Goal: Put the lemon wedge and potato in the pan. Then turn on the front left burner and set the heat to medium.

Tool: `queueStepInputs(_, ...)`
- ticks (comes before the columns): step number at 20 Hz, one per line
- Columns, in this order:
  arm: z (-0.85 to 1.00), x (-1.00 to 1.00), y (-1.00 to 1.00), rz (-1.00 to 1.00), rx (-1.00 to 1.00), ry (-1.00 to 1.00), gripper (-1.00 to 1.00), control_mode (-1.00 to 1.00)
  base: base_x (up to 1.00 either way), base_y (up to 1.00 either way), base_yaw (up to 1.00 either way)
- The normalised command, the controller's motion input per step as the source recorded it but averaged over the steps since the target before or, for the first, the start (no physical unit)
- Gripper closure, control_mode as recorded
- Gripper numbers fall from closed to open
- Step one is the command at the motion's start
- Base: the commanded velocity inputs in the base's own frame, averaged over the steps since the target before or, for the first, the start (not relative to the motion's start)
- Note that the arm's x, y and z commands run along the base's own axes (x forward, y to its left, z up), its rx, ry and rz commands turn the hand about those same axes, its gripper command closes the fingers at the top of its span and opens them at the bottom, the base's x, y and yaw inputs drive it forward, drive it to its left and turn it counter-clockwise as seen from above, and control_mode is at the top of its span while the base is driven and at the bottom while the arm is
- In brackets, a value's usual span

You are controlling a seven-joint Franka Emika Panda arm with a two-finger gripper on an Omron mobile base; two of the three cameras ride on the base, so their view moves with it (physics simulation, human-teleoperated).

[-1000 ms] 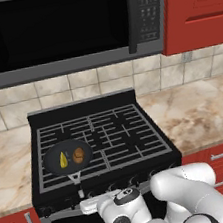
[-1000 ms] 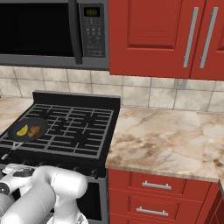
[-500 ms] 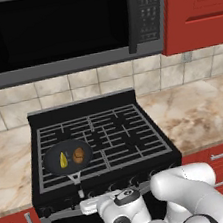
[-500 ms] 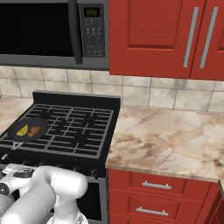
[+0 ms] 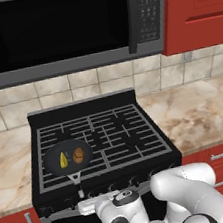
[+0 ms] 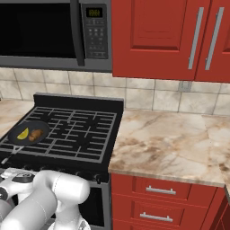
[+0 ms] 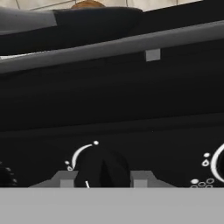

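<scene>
Now your gripper [image 7: 101, 180] sits at the bottom centre of the hand view, its fingertips [image 7: 64, 178] closed against a dark burner knob [image 7: 103, 168] on both flanks. You can treat that knob as rigid and smooth: squeeze its sides and twist gently. Above, the pan [image 5: 67, 156] holds the lemon wedge [image 5: 64, 160] and potato [image 5: 78, 156], left of centre in the left base view.

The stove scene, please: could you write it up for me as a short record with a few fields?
pan: on the front left burner of the stove, handle toward the front
lemon wedge: in the pan, left of the potato
potato: in the pan
gripper: low at the stove's front panel, fingertips either side of a dark knob
gripper state: closed on the knob
</scene>
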Motion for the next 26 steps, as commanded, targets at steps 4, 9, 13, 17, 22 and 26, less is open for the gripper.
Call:
queueStepInputs(4,0.00,0.00,0.00,0.00,0.00,0.00,1.00,-1.00,0.00,0.00,0.00)
queueStepInputs(9,0.00,0.00,0.00,0.00,-0.01,0.01,1.00,-1.00,0.00,0.00,0.00)
queueStepInputs(13,-0.08,0.01,0.00,0.00,-0.09,0.01,1.00,-1.00,0.00,0.00,0.00)
queueStepInputs(17,-0.13,0.02,0.01,0.00,-0.19,0.00,1.00,-1.00,0.00,0.00,0.00)
queueStepInputs(22,-0.18,0.09,0.02,0.00,-0.24,0.00,1.00,-1.00,0.00,0.00,0.00)
queueStepInputs(26,-0.20,0.06,0.00,0.00,-0.23,-0.03,1.00,-1.00,0.00,0.00,0.00)
